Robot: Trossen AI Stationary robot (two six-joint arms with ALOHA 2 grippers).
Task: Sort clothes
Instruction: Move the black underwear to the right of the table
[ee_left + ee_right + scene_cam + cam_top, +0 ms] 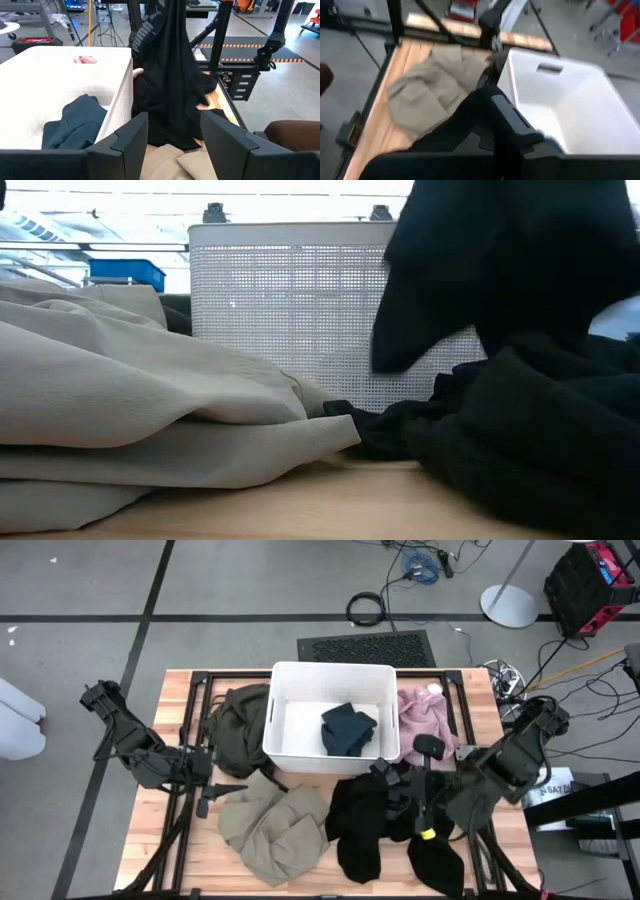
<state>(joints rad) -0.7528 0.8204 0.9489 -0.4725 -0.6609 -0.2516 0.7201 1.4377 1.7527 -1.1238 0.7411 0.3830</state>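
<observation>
left gripper (228, 788): fingers partly open, holding nothing, at the beige-khaki garment's (272, 830) edge | olive-green garment (236, 725): on table against the bin's left wall | white bin (283, 680): holds only the dark teal-blue garment (347, 729) | black garment (372, 815): lifted, pinched in the closed right gripper (398, 780) | fuzzy pink garment (424, 716): right of bin

The white bin (300, 750) stands at the far middle of the table (150, 855), its inside mostly bare apart from the dark teal garment (348, 728), so it can be entered from above. The olive garment (235, 720) crowds its left wall, the pink garment (425, 715) its right. Nearer, the beige garment (270, 830) and black garment (365, 825) cover the middle, leaving bare wood along the near-left edge.
</observation>
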